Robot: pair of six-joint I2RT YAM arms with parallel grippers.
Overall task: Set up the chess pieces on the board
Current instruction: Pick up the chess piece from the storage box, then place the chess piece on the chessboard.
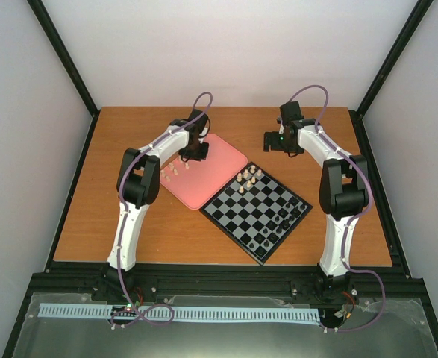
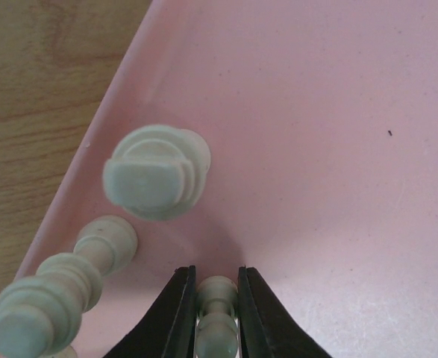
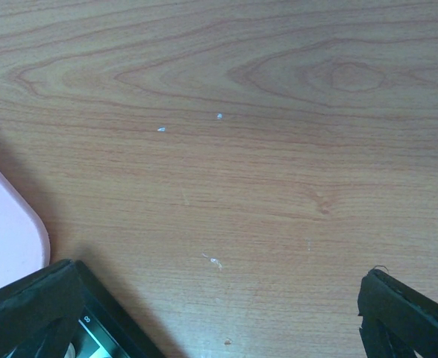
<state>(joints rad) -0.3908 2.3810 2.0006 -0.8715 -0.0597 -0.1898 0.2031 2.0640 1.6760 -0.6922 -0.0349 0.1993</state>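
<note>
The board (image 1: 241, 217) lies at an angle in the middle of the table. Several cream chess pieces (image 1: 247, 178) stand at its far corner. More cream pieces (image 1: 172, 171) are on the pink tray (image 1: 215, 179). My left gripper (image 1: 196, 154) is low over the tray and shut on a small cream piece (image 2: 217, 317), which sits between its black fingers (image 2: 175, 313). A cream rook-like piece (image 2: 155, 181) and another cream piece (image 2: 62, 294) are to its left. My right gripper (image 1: 272, 142) is open and empty over bare wood beyond the board.
Small black pieces (image 1: 278, 224) stand along the board's near right side. In the right wrist view the tray's corner (image 3: 6, 231) and the board's corner (image 3: 103, 335) show at lower left. The wooden table (image 1: 129, 224) is ringed by a black frame.
</note>
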